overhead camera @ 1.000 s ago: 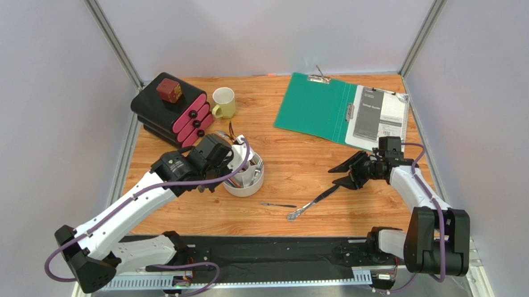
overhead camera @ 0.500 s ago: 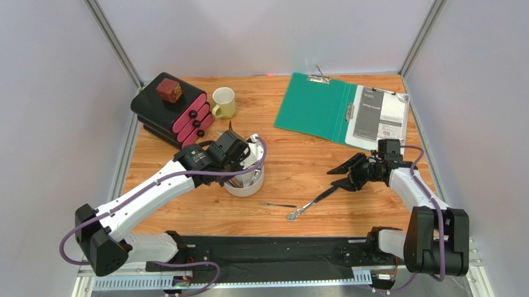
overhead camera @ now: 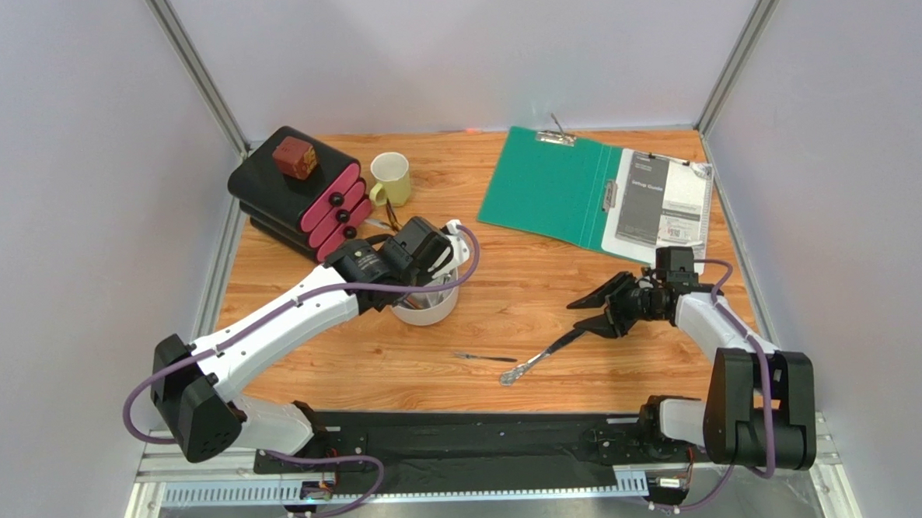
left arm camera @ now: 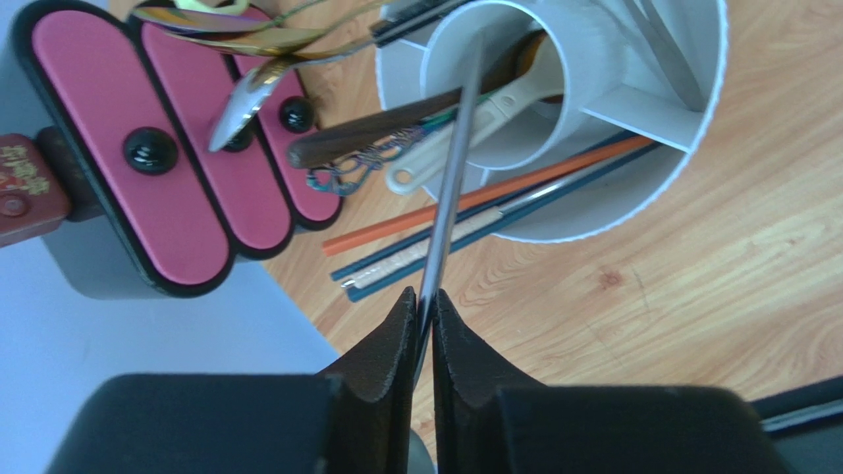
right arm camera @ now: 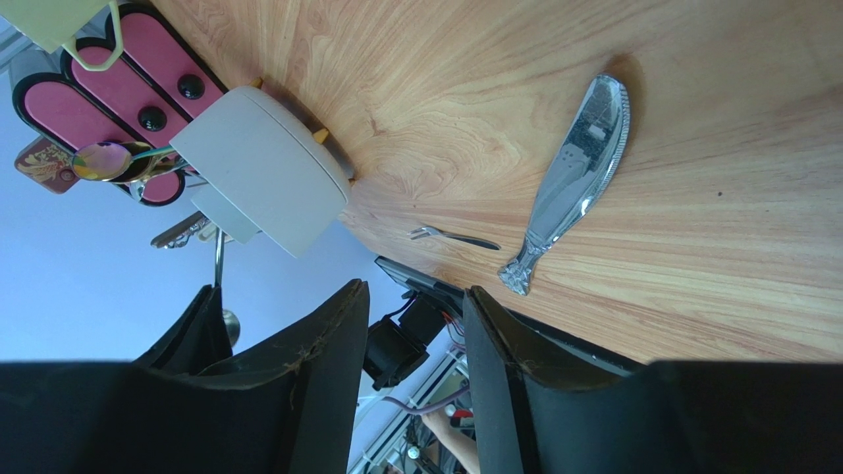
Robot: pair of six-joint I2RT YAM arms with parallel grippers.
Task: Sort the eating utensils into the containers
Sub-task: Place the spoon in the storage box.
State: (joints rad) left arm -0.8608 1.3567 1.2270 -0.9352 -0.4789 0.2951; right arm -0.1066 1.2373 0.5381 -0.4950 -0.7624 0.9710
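**Left pincer** [left arm camera: 421, 296]: clenched on a thin silver utensil [left arm camera: 450, 188], gripped near its end. The utensil's far end points into the inner tube of the round white holder [left arm camera: 604, 212]. The left arm stretches forward and to the right from its base, its wrist poised directly above the holder.

**Right pincer** [right arm camera: 414, 291]: released, its fingers partly open and holding nothing. It hangs low over the table [overhead camera: 526, 291]. The right arm is folded, with the forearm pointing left. A silver knife [right arm camera: 574, 178] lies flat on the wood just beyond the fingertips and apart from them. A small fork [right arm camera: 457, 238] lies nearby, to the left of the knife.

**Holder:** it stands on the table beside a black box with pink fronts [overhead camera: 305, 202]. A white spoon [left arm camera: 495, 104] and a dark brown handle [left arm camera: 376, 133] lean out of the inner tube. Orange and dark chopsticks [left arm camera: 475, 202] rest in an outer compartment. Gold spoons [left arm camera: 247, 39] project over the rim towards the box.

**Background:** a pale yellow mug [overhead camera: 390, 178] and an open green clipboard [overhead camera: 556, 185].
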